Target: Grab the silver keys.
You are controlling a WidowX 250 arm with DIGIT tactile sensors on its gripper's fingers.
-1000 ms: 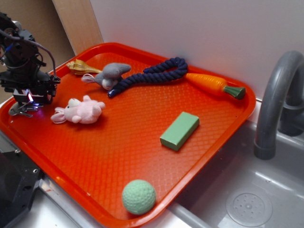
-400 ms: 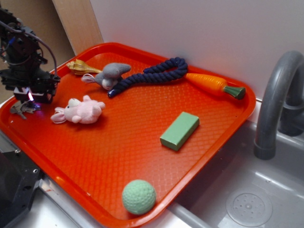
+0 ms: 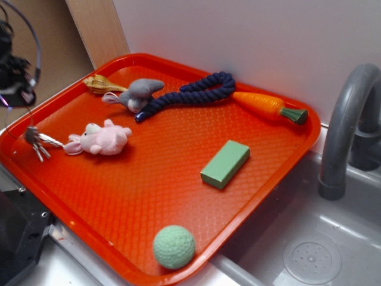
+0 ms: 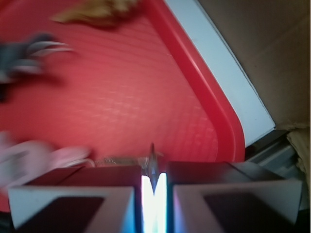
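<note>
The silver keys [image 3: 37, 143] hang as a small bunch from a thin wire ring, just above the left end of the red tray [image 3: 149, 196] and close beside the pink plush toy [image 3: 101, 138]. My gripper [image 3: 7, 101] is at the far left edge of the exterior view, raised above the keys and mostly cut off. In the wrist view the gripper [image 4: 154, 177] is almost fully shut, with a thin metal piece of the ring pinched in the narrow gap. The rest of the keys [image 4: 124, 159] trails off to the left, blurred.
On the tray lie a tan seashell [image 3: 101, 85], a grey plush [image 3: 140, 92], a blue rope [image 3: 190, 92], a toy carrot [image 3: 268, 106], a green block [image 3: 225, 163] and a green ball [image 3: 174, 245]. A grey faucet [image 3: 348, 125] and a sink stand to the right.
The gripper has risen up and to the left, lifting the keys off the tray floor. They now dangle by the ring next to the pink plush.
</note>
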